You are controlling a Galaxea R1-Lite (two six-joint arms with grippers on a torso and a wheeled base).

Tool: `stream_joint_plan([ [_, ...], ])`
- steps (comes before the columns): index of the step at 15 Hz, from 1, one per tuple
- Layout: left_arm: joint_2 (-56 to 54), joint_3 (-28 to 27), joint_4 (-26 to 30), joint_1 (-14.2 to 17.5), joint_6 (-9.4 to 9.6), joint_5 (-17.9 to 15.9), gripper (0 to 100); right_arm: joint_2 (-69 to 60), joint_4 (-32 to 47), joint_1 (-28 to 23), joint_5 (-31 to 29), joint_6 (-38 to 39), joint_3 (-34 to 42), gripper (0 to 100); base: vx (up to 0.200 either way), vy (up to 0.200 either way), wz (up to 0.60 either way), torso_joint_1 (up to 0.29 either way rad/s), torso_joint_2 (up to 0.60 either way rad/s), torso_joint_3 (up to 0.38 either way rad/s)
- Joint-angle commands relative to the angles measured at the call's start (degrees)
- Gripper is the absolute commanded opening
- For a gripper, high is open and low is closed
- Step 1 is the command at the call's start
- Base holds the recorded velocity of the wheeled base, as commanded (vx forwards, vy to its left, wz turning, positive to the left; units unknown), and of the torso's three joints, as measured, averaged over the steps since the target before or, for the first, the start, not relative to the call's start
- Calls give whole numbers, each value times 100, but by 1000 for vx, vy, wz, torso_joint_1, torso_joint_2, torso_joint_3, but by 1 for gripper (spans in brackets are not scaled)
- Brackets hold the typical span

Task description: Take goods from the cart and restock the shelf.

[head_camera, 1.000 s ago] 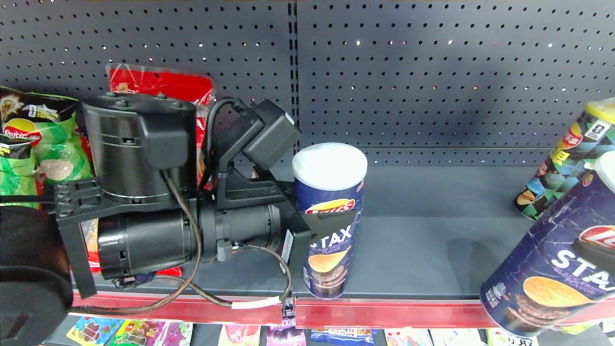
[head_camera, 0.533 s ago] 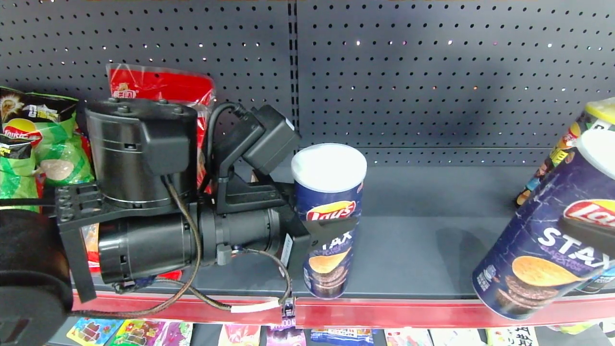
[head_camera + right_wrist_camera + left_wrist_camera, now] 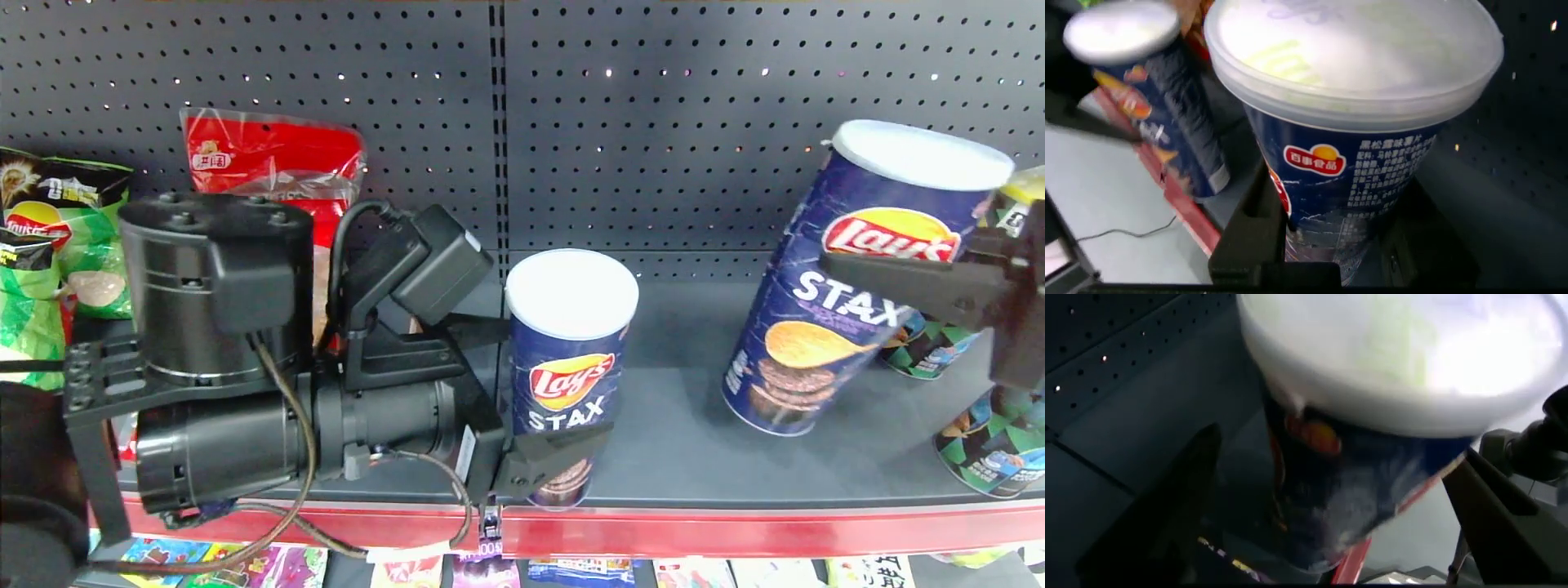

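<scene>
A blue chip can (image 3: 570, 359) with a white lid stands upright near the front edge of the grey shelf (image 3: 686, 457). My left gripper (image 3: 571, 445) is open around its lower part; in the left wrist view the can (image 3: 1372, 474) sits between the spread fingers (image 3: 1167, 506). A second blue chip can (image 3: 849, 286) is tilted with its base low over the shelf at the right, my right gripper (image 3: 886, 273) shut on its upper half. The right wrist view looks down on that can's lid (image 3: 1355, 73), with the first can (image 3: 1151, 106) farther off.
Green chip bags (image 3: 49, 245) and a red bag (image 3: 273, 163) stand at the shelf's left, behind my left arm. Patterned cans (image 3: 984, 453) stand at the right end. A pegboard wall (image 3: 694, 122) backs the shelf, and a red strip (image 3: 735, 535) runs along its front edge.
My right gripper has carried the second can up, left and in over the shelf. The left gripper has opened around the first can, which stays standing.
</scene>
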Motion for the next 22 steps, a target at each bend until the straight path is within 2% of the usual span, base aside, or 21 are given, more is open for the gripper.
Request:
stream_joint_plan([
  [1, -508, 497, 0, 33, -5, 14, 100, 1030, -355, 140, 3, 20, -488, 0, 0, 0, 0, 0, 0, 0],
  [3, -789, 743, 8, 42, -5, 41, 100, 1338, -381, 255, 3, 29, -751, 0, 0, 0, 0, 0, 0, 0],
  [5, -1334, 1253, 17, 59, -40, 243, 100, 1804, -381, 378, 47, 38, -1296, 0, 0, 0, 0, 0, 0, 0],
  [6, -1378, 1296, 17, 68, -49, 261, 100, 1839, -381, 395, 47, 38, -1340, 0, 0, 0, 0, 0, 0, 0],
  [9, -2011, 1762, 52, 446, -49, 445, 100, 2445, -381, 633, 188, 47, -1973, 0, 0, 0, 0, 0, 0, 0],
  [11, -2274, 1947, 61, 516, -58, 480, 100, 2727, -381, 791, 196, 64, -2184, 0, 0, 0, 0, 0, 0, 0],
  [15, -2547, 2167, 61, 921, -58, 551, 100, 3087, -381, 958, 214, 64, -2316, 0, 0, 0, 0, 0, 0, 0],
  [22, -2547, 2167, 61, 973, -58, 586, 100, 3588, -504, 958, 258, 73, -2535, 0, 0, 0, 0, 0, 0, 0],
])
